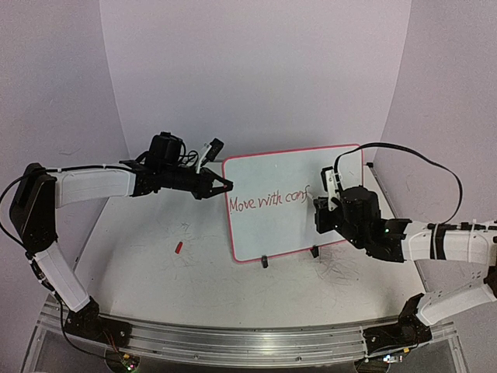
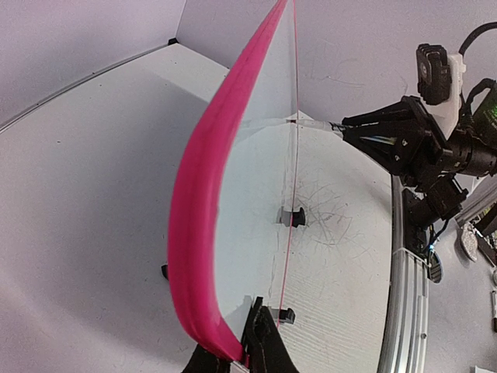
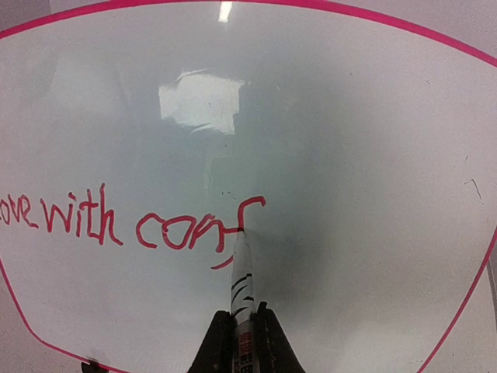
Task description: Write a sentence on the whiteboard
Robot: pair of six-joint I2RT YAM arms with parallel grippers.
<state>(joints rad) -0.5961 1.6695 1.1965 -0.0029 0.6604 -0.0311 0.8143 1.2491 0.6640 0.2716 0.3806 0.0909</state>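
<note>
The whiteboard [image 1: 295, 225], white with a red rim, stands tilted on the table at centre. Red lettering, the sentence [image 1: 268, 202], reads "Move with conf" along its middle. My left gripper [image 1: 225, 185] is shut on the board's upper left edge; the left wrist view shows its jaws [image 2: 250, 350] pinching the pink rim [image 2: 194, 233]. My right gripper [image 1: 320, 203] is shut on a white marker [image 3: 242, 280], whose tip touches the board at the last letter. The lettering [image 3: 116, 221] fills the left half of the board [image 3: 349, 155] in the right wrist view.
A small red marker cap [image 1: 178, 248] lies on the table left of the board. Two black clip feet [image 1: 265, 261] hold the board's lower edge. Grey scribble marks [image 1: 342, 268] cover the table near the right arm. A metal rail [image 1: 248, 342] runs along the near edge.
</note>
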